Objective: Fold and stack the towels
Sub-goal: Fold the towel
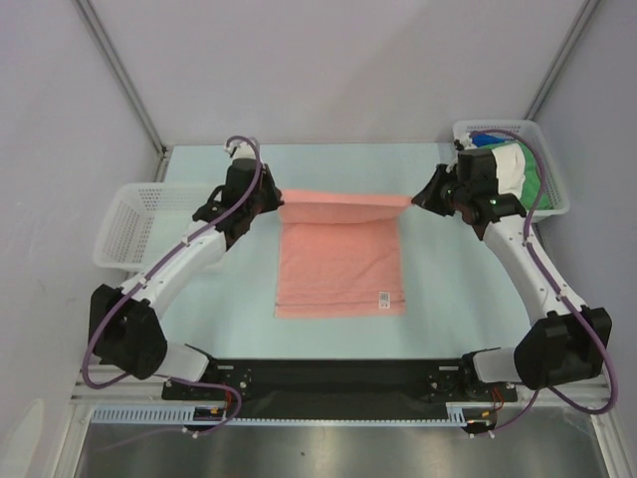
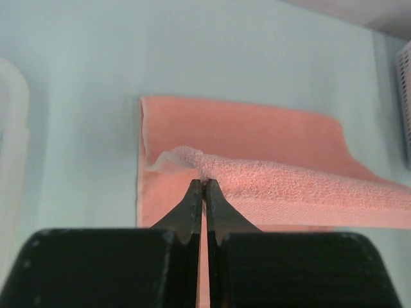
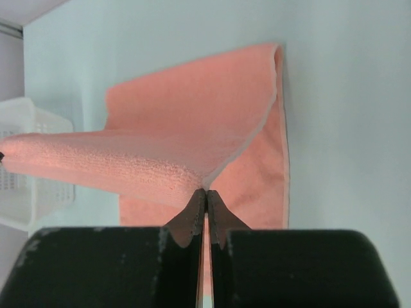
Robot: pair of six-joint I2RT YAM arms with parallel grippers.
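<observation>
My table (image 1: 448,289) is pale green. A salmon towel (image 1: 340,274) lies at centre, its near part flat on the surface. The left basket (image 1: 119,244) sits at one edge, the right basket (image 1: 498,125) at the far corner.

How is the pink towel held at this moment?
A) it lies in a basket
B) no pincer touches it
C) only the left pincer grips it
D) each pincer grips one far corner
D: the left pincer and the right pincer are each shut on a corner of the pink towel.
</observation>
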